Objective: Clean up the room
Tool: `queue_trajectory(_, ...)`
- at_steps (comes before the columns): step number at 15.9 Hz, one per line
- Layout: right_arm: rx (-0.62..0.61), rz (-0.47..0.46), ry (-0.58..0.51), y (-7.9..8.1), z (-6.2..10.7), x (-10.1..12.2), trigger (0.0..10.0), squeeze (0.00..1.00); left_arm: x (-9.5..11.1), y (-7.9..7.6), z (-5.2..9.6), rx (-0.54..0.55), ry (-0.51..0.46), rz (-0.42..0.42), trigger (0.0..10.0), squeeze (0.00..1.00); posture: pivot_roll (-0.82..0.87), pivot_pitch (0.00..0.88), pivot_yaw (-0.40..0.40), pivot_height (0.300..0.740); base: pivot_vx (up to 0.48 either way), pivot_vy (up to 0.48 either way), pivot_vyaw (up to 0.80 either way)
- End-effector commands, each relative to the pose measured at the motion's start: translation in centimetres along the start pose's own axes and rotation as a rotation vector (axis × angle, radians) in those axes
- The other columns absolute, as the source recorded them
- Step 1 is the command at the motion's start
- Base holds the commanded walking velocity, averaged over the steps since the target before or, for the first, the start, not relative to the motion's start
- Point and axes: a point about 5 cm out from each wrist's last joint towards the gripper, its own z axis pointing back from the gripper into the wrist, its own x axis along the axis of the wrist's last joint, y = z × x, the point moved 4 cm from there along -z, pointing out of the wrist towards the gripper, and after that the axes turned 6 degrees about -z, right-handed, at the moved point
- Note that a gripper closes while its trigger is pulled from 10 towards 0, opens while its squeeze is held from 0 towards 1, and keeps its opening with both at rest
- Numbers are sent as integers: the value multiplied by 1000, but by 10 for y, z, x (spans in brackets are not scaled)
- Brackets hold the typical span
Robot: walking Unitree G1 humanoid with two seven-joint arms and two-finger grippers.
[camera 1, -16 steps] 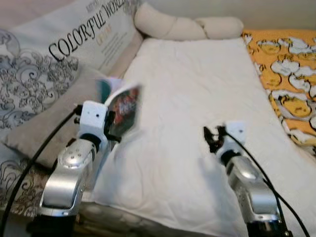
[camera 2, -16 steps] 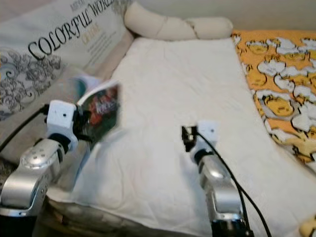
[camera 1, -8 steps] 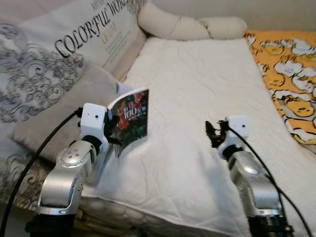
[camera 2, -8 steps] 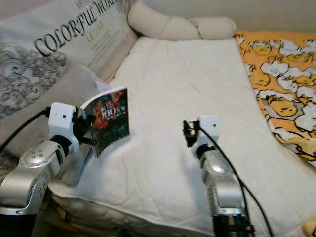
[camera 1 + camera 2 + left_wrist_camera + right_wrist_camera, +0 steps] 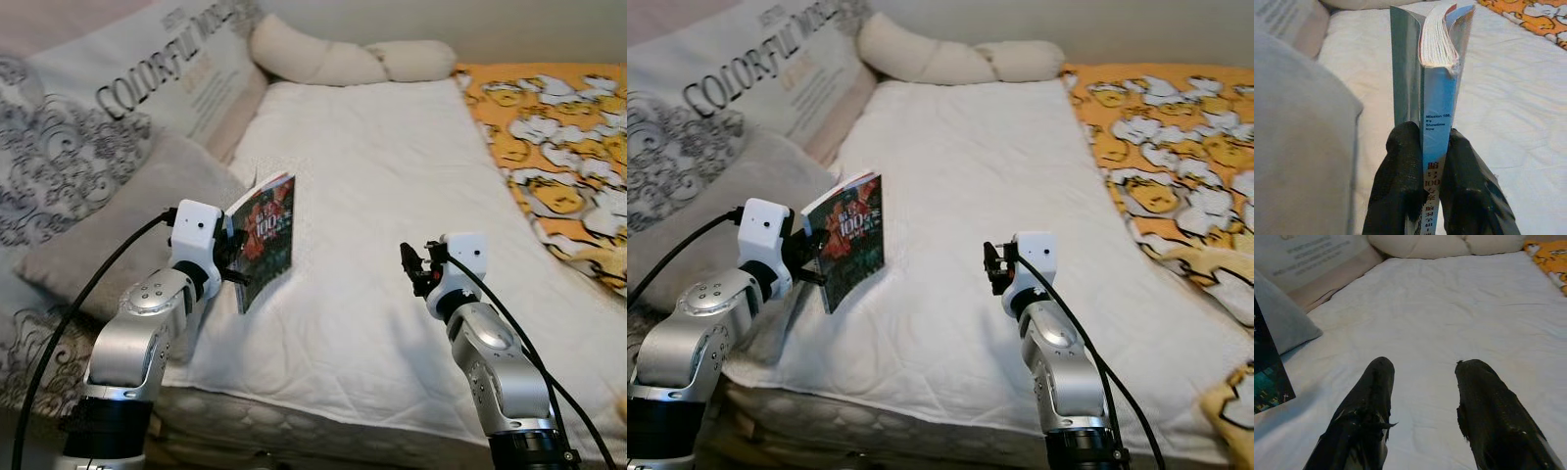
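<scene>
The left pincer (image 5: 1425, 196) is clamping a book (image 5: 266, 238) by its spine, holding it upright above the bed (image 5: 392, 196) beside a grey pillow (image 5: 108, 225). The right pincer (image 5: 1422, 416) is hovering open, gripping nothing. The book is lifted but not stowed; tidying seems barely begun.

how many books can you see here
1: a book clamped upright by its spine in the left gripper, above the white mattress. Others may be hidden behind the pillows.

Broad bare white bed (image 5: 392, 196) lies open ahead; grey pillow (image 5: 108, 225) crowds the left, rolled cushions (image 5: 343, 61) close the far end.
</scene>
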Motion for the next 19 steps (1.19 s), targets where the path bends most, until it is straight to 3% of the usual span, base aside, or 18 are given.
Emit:
queue_trajectory(1, -2, 2, -20, 0, 1, 5, 10000, 0, 17, 3, -1, 3, -63, -19, 10000, 0, 31, 0, 79, 740, 0, 0, 0)
queue_trajectory(14, -2, 2, -20, 0, 1, 5, 10000, 0, 17, 3, -1, 3, -63, -19, 10000, 0, 31, 0, 79, 740, 0, 0, 0)
queue_trajectory(15, 198, 10, -5, -2, 5, 19, 10000, 0, 23, -6, -17, -192, -48, 89, 10000, 0, 26, 0, 62, 740, 0, 0, 0)
queue_trajectory(17, 542, 30, 28, 2, 23, 44, 10000, 0, 41, -25, -31, -513, -35, 294, 10000, 0, 22, 0, 65, 740, 0, 0, 0)
queue_trajectory(18, 596, 30, 49, 4, 30, 46, 10000, 0, 41, -28, -34, -574, -4, 351, 10000, 0, 12, 0, 73, 740, 0, 0, 0)
queue_trajectory(19, 635, 46, 70, 6, 37, 45, 10000, 0, 40, -30, -37, -606, 18, 338, 10000, 0, 4, 0, 79, 740, 0, 0, 0)
